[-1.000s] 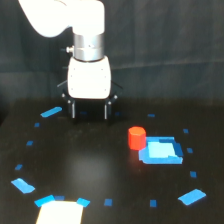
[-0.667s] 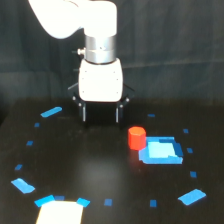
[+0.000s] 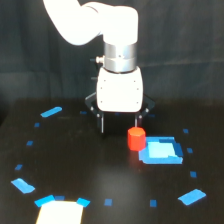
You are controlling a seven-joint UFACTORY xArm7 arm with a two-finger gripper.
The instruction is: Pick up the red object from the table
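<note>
No brand, label or writing can be read anywhere in the exterior view. The arm is smooth glossy white plastic, with a brushed silver metal collar (image 3: pixel 119 56) above a boxy white gripper housing (image 3: pixel 119 89) with rounded corners. Beneath it the gripper (image 3: pixel 120 123) shows two thin dark fingers (image 3: pixel 103 123) pointing down, set apart with a clear gap between them, so the jaws stand open and hold nothing.

The red object (image 3: pixel 135 138) is a small stubby cylinder, bright red-orange with a flat top, standing upright on the table (image 3: pixel 95 175). It sits just below and near the finger on the exterior view's right, not between the fingers. Whether that finger touches it cannot be told.

Touching or just beside the cylinder on its right lies a flat square of blue tape strips around a paler light-blue centre. The table is flat matte black, dotted with small blue tape marks (image 3: pixel 108 202) and larger blue strips (image 3: pixel 50 111). At the near edge, left, lies a pale cream rectangular patch (image 3: pixel 60 213).
</note>
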